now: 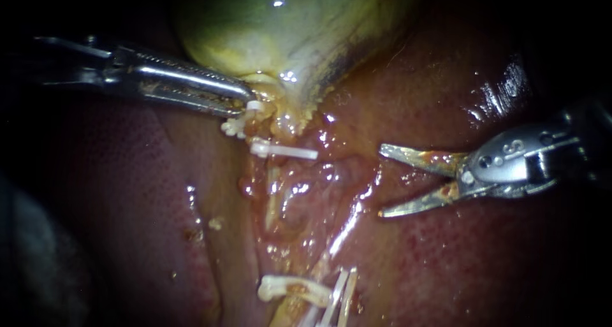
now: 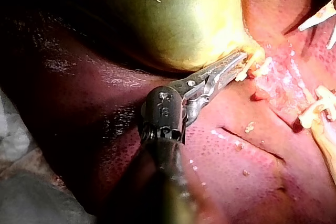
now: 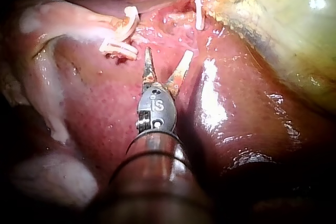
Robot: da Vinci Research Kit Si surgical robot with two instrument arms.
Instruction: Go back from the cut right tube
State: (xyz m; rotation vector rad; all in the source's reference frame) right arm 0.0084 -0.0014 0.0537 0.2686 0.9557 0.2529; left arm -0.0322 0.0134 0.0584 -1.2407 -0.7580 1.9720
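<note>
The yellow-green gallbladder (image 1: 287, 27) lies over the red liver (image 1: 484, 257). My left instrument (image 1: 245, 101) is shut on the gallbladder's neck; in the left wrist view its jaws (image 2: 239, 64) pinch the pale tissue there. A white clip (image 1: 284, 150) sits on a tube stump just below that neck. More white clips (image 1: 293, 289) mark stumps lower down, with raw wet tissue (image 1: 299, 199) between the two groups. My right instrument (image 1: 381, 181) has two stained blades standing open, holding nothing, to the right of that raw bed. In the right wrist view the blades (image 3: 168, 52) stop short of the clips (image 3: 123, 43).
A darker liver lobe (image 1: 127, 206) fills the left side. Small white clip pieces (image 1: 233, 126) hang under the left instrument's tip. Grey cloth (image 2: 31, 192) shows beside the left instrument's shaft. A glossy liver ridge (image 3: 210, 103) runs beside the right instrument.
</note>
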